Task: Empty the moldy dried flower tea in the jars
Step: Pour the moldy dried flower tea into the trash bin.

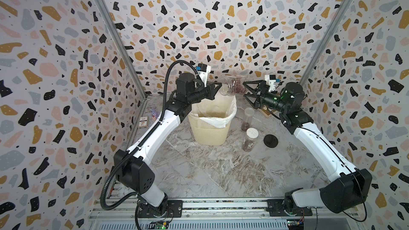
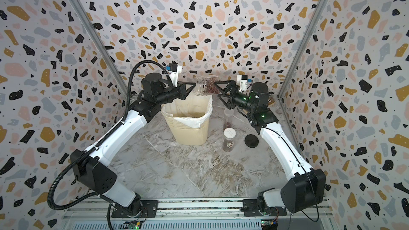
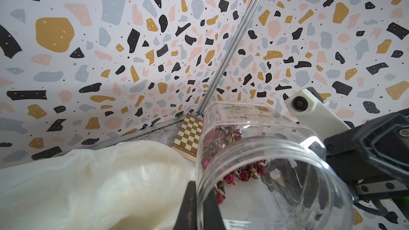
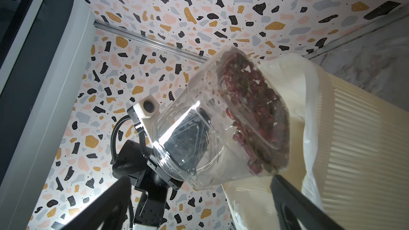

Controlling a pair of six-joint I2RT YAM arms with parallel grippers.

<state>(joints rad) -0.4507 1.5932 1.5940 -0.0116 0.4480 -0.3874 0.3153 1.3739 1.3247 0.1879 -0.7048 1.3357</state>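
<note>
Table (image 1: 210, 169), near to far. Right of centre, a black lid (image 1: 271, 140) lies flat, apart from any jar. Just left of it stands the white-lidded jar (image 1: 251, 139), upright and closed, with dried flower tea (image 1: 246, 146) at its bottom. Just beyond it is the tall slim jar (image 1: 247, 118), also upright and closed, holding a shallow layer of the same. Left of both sits the cream ribbed bin (image 1: 208, 133), lined with a white bag (image 1: 221, 119).

Above the bin's far rim, the squat jar (image 1: 231, 86) is lidless and tipped on its side, mouth to the left and slightly down. The left hand (image 1: 220, 85) is clamped tight on the mouth rim (one finger inside, one outside, per the left wrist view). This jar's tea lies mostly toward its base. The right hand (image 1: 244, 89) stands just beside that base, jaws spread wide and holding nothing; contact cannot be confirmed. A chequered board (image 3: 188, 138) lies in the far right corner.
</note>
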